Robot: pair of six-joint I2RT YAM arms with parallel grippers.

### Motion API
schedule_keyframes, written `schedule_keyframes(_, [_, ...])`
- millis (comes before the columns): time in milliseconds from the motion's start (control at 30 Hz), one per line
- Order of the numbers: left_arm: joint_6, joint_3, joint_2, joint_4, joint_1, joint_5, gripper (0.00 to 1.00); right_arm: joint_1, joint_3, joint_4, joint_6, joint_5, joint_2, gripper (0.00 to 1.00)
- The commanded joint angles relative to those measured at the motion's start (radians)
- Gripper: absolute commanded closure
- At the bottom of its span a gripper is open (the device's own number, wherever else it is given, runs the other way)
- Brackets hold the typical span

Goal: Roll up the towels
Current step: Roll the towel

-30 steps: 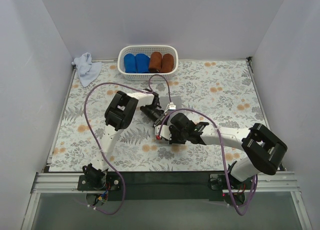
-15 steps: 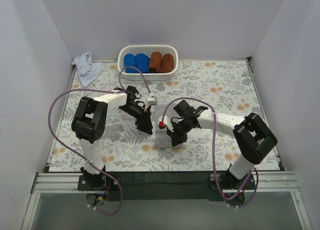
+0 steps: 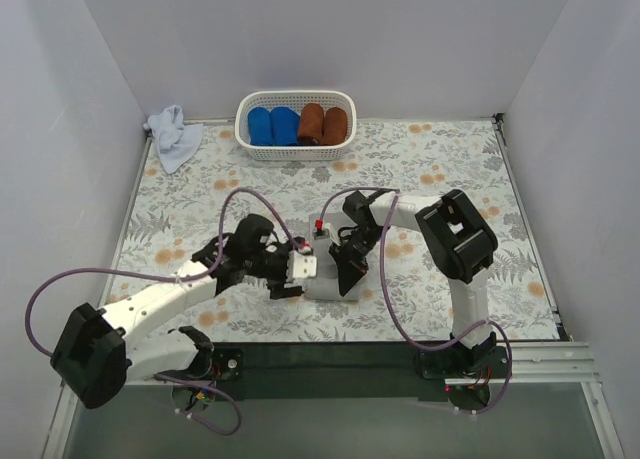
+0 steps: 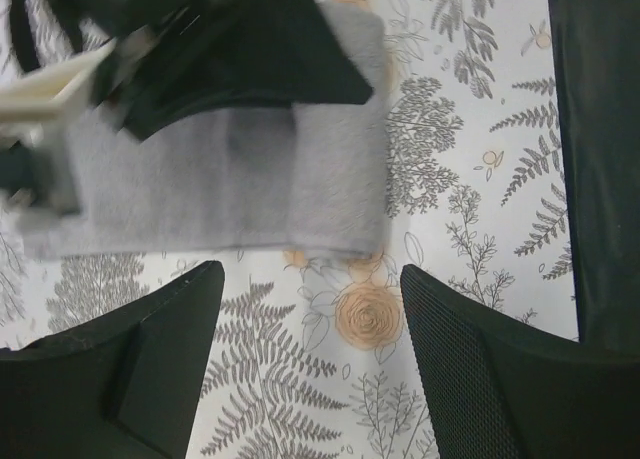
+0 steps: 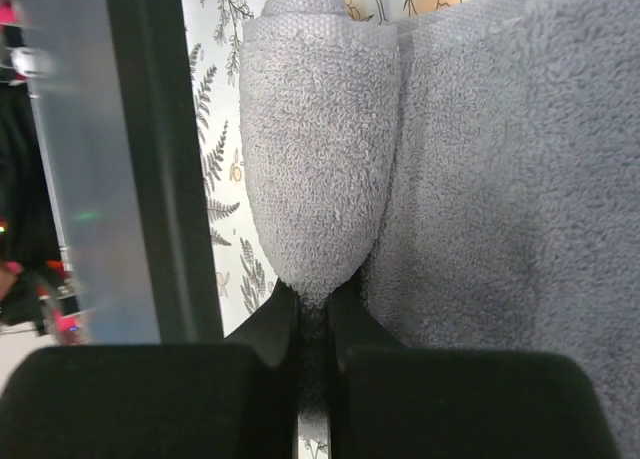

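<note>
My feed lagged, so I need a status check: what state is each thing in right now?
grey towel: one end rolled, rest flat.
pale blue towel: crumpled, unrolled, far left corner.
basket: holds four rolled cloths.
left gripper: open just left of the grey towel.
right gripper: shut on the grey towel's roll.

right fingers (image 5: 150, 399), grey towel (image 4: 330, 169) just before left fingers (image 4: 150, 369)

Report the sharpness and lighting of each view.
Top external: evenly lit, sharp, soft shadows only. Left wrist: grey towel and floral mat fairly crisp, right arm above them smeared by blur. Right wrist: towel loops sharp in the middle, pale bar at the left edge out of focus.
</note>
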Motion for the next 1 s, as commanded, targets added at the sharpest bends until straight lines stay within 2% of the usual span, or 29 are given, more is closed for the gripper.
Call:
schedule_keyframes(0, [0.070,-0.103,-0.076,0.188,-0.192,-0.270,0.32,-0.005,0.069,-0.113,-0.021,-0.063,0.066,0.99])
schedule_keyframes(33, [0.086,-0.132,-0.078,0.209,-0.224,-0.337,0.32,-0.013,0.078,-0.122,-0.021,-0.077,0.082,0.99])
schedule_keyframes(233, [0.149,-0.152,0.017,0.379,-0.402,-0.484,0.32,-0.034,0.159,-0.233,-0.070,-0.161,0.207,0.99])
schedule_keyframes(367, [0.188,-0.151,0.120,0.502,-0.453,-0.565,0.32,-0.050,0.205,-0.343,-0.147,-0.216,0.287,0.99])
schedule_keyframes(533, [0.218,-0.169,0.200,0.519,-0.473,-0.554,0.35,-0.060,0.228,-0.360,-0.153,-0.228,0.321,0.99])
schedule_keyframes(667, [0.198,-0.161,0.281,0.498,-0.475,-0.567,0.43,-0.062,0.238,-0.377,-0.159,-0.248,0.339,0.99])
schedule_keyframes(767, [0.166,-0.117,0.336,0.420,-0.476,-0.557,0.63,-0.065,0.236,-0.385,-0.162,-0.247,0.332,0.98])
schedule_keyframes(800, [0.134,-0.094,0.349,0.380,-0.475,-0.548,0.75,-0.070,0.236,-0.383,-0.148,-0.248,0.329,0.94])
schedule_keyframes(833, [0.118,-0.059,0.358,0.349,-0.475,-0.525,0.79,-0.076,0.238,-0.385,-0.142,-0.241,0.321,0.87])
schedule_keyframes(900, [0.080,-0.031,0.373,0.257,-0.475,-0.490,0.82,-0.108,0.253,-0.385,-0.125,-0.235,0.297,0.63])
schedule_keyframes(967, [0.061,-0.002,0.385,0.159,-0.475,-0.409,0.83,-0.138,0.274,-0.385,-0.093,-0.225,0.272,0.52])
